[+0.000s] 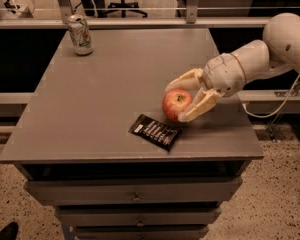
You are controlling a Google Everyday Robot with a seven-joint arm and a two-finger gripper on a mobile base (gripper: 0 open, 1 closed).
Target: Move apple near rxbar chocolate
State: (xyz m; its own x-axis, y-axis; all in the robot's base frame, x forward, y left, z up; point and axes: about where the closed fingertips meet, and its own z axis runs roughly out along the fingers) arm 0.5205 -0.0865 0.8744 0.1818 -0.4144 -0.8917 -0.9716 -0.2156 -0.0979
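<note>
One claw releases the apple beside the rxbar chocolate, near the table edge.

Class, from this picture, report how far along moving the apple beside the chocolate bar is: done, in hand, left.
Done: the apple is close beside the rxbar chocolate, low over the table. In hand: the gripper, reaching in from the right, is letting go of the apple. Left: pulling away.
</note>
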